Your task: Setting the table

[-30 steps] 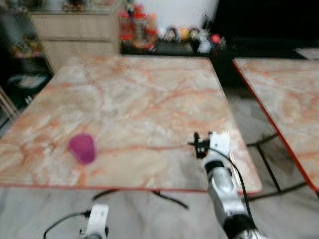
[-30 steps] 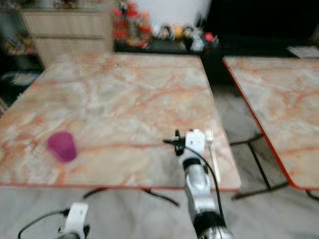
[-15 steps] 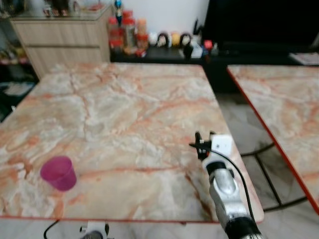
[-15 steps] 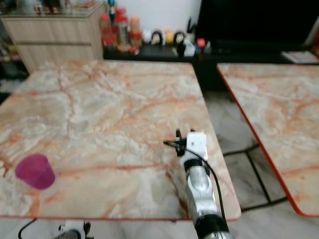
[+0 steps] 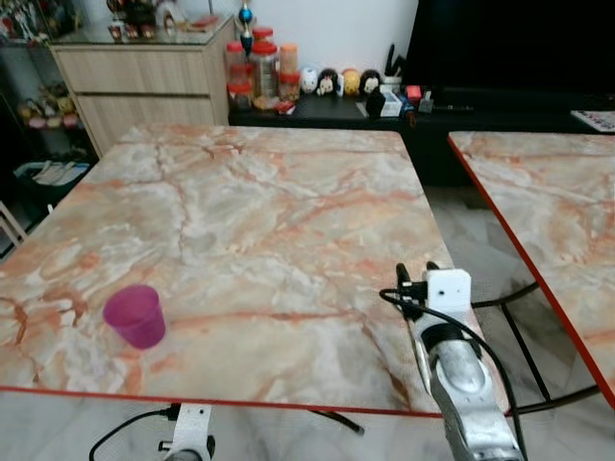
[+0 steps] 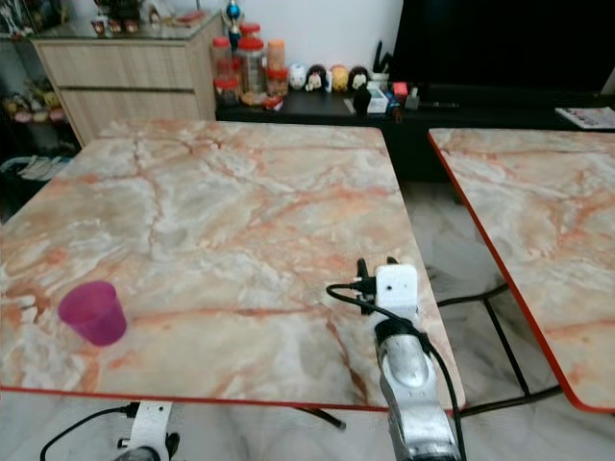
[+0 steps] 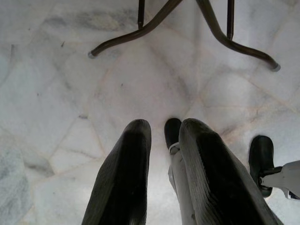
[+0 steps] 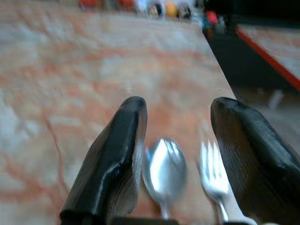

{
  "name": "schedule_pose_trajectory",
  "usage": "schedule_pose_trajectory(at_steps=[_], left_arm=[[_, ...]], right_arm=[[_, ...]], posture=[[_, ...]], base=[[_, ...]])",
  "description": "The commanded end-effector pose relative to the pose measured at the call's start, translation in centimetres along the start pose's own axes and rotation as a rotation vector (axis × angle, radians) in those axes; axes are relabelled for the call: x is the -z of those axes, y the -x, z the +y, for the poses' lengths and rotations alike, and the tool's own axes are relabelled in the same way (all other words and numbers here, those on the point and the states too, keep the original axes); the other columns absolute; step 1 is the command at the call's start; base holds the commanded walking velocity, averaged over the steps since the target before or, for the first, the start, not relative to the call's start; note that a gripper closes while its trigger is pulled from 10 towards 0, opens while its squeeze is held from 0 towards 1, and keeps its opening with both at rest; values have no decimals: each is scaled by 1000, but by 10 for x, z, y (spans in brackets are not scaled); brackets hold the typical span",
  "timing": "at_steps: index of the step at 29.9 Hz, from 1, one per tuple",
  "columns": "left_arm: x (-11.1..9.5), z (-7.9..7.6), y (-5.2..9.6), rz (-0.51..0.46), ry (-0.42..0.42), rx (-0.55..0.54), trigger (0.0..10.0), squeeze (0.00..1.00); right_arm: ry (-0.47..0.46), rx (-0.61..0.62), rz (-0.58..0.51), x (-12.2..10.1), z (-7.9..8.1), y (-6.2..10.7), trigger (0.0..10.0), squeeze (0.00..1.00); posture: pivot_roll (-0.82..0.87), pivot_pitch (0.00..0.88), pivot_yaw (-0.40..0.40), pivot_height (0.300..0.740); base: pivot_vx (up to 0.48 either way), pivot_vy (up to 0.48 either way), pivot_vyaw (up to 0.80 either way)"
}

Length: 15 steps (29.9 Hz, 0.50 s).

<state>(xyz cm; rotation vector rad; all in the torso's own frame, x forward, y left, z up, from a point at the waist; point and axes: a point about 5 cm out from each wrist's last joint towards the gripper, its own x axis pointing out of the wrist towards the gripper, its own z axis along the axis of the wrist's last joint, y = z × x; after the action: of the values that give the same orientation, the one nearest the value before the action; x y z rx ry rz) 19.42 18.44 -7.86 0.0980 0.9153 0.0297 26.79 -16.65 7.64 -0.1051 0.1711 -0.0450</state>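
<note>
Marble table [image 5: 259,202], seen from my head: a square top veined in orange and cream, edged in red, with a second table [image 5: 557,211] of the same stone well apart on my right. A translucent purple cup [image 5: 134,315] stands upright near the front edge on my left side, apart from everything else.

My right gripper [image 8: 180,154] is stretched out low over the front right part of the tabletop, near its right edge; its black fingertips show past the white wrist housing [image 5: 448,288]. In the right wrist view my two black fingers [image 8: 112,164] are spread wide, touching nothing. Between them, lying on the marble, are a silver spoon [image 8: 164,171], bowl pointing away from me, and a silver fork [image 8: 213,176] just beside it, tines pointing the same way. The spoon lies nearer one finger, the fork nearer the other.

My left gripper [image 7: 161,154] hangs below the table edge, pointing down at the pale marble floor [image 7: 61,103]; its fingers are nearly together, with a narrow gap and nothing between them. Dark curved table legs [image 7: 154,23] cross the floor beyond.
</note>
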Motion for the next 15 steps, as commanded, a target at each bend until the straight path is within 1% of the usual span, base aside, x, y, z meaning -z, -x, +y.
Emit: schedule_pose_trajectory(at_steps=[1, 3, 5, 10, 11, 14, 15], left_arm=[[2, -1, 0, 9, -17, 14, 10000, 0], [3, 0, 0, 11, -23, 17, 10000, 0], [4, 0, 1, 12, -27, 17, 10000, 0], [4, 1, 1, 15, -34, 18, 10000, 0], [4, 1, 1, 15, -41, 20, 10000, 0], [4, 1, 1, 15, -42, 20, 10000, 0], [4, 1, 1, 13, -42, 21, 10000, 0]], right_arm=[[-1, 27, 74, 3, -3, 5, 10000, 0], [-4, 38, 141, 8, -5, 12, 10000, 0], [-1, 28, 184, 13, -5, 16, 10000, 0], [2, 7, 234, 14, -5, 22, 10000, 0], [3, 4, 261, 15, -6, 26, 10000, 0], [0, 6, 271, 15, -6, 27, 10000, 0], [-18, 2, 262, 13, -6, 27, 10000, 0]], posture=[[-67, 0, -12, 725], [-71, 0, -8, 725], [-72, 0, -7, 725], [-80, 0, -3, 725], [-78, 0, -4, 725], [-78, 0, -4, 725], [-76, 0, -6, 725]], base=[[0, 0, 0], [0, 0, 0], [0, 0, 0], [0, 0, 0], [0, 0, 0], [0, 0, 0], [0, 0, 0]])
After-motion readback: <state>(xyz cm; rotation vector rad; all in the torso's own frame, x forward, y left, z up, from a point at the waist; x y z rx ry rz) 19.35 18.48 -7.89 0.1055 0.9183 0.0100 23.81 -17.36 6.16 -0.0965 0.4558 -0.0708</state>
